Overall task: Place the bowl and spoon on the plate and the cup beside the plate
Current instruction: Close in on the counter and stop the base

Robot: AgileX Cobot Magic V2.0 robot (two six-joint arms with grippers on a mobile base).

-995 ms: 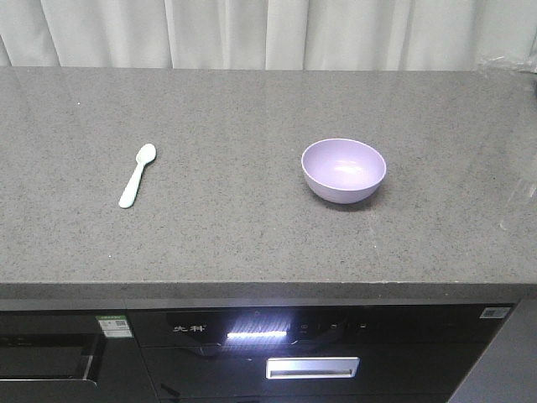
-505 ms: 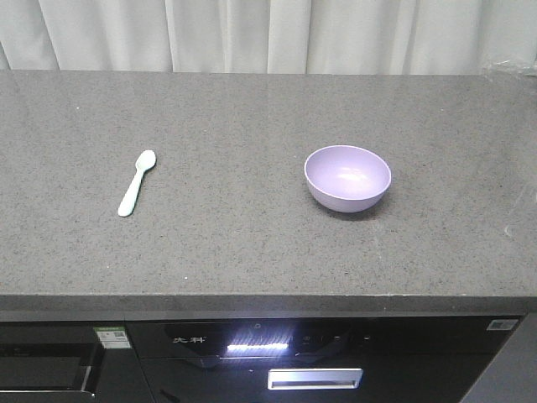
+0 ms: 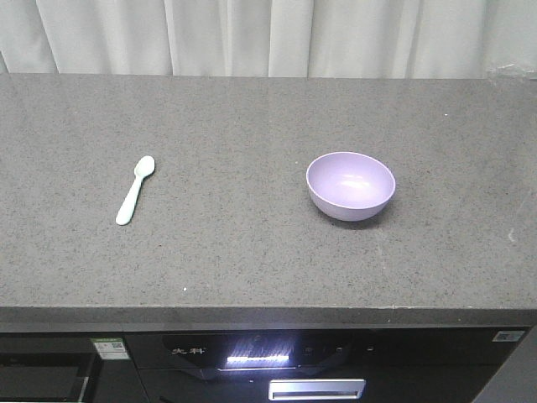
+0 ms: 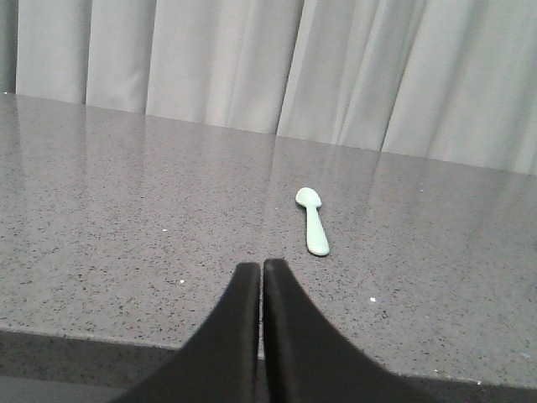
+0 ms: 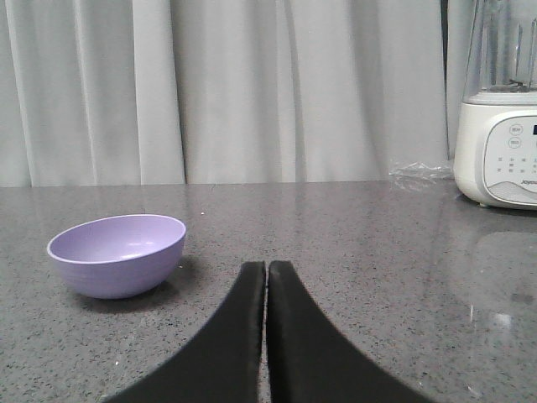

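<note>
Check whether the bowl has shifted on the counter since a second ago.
No. The bowl keeps its place relative to the spoon; the whole view slid down together.

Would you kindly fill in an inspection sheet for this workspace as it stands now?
Surface: grey speckled counter, dry, no spills seen.
Job's things: bowl upright, right of centre; spoon lying flat on the left, well apart from the bowl; plate and cup not seen in any view.
Clutter: blender and crumpled plastic wrap at the counter's far right.
Grippers: left gripper jaws shut, empty, short of the spoon; right gripper jaws shut, empty, bowl ahead to its left.
Cables: nothing seen.
Surroundings: white curtain behind; dark appliance with a lit panel under the counter.
</note>
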